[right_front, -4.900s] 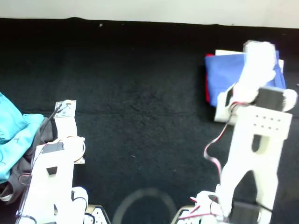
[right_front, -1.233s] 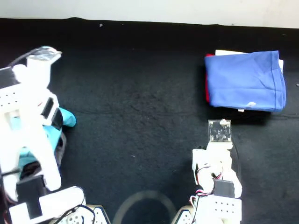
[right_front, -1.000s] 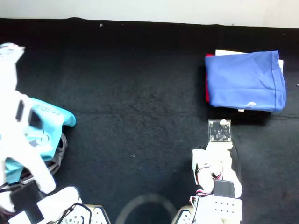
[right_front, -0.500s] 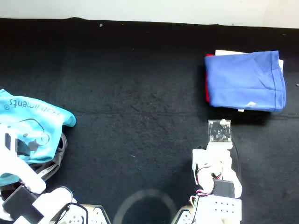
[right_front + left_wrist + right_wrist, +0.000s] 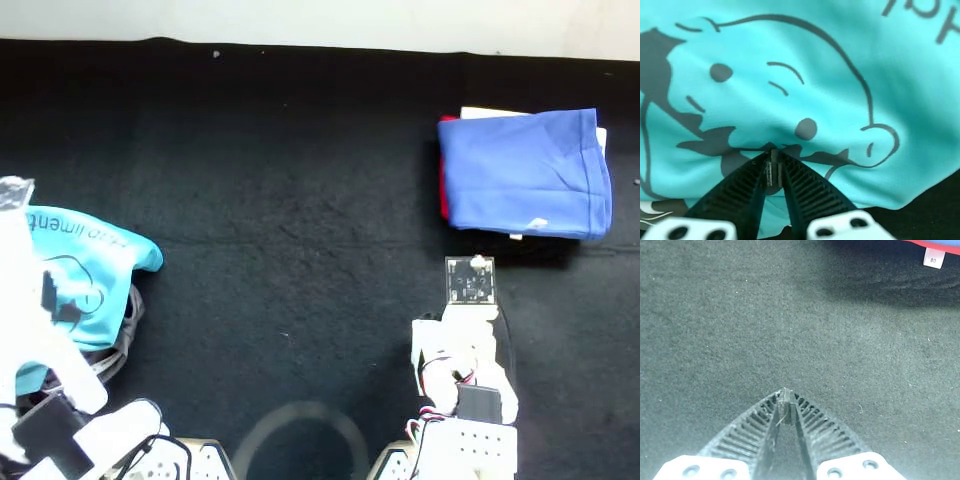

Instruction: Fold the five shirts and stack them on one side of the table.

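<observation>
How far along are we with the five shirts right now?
Done: the blue shirt lies folded at the far right of the table, with a red edge and a white edge showing beneath it. In hand: nothing; the left gripper is shut above the cyan shirt. Left: that cyan shirt and the crumpled grey shirt under it. The right gripper is shut over bare table.

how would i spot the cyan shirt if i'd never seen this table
Start at the black table and go to its left edge, opposite the folded blue shirt. The cyan shirt lies unfolded atop a grey one; it alone bears a dark cartoon face.
</observation>
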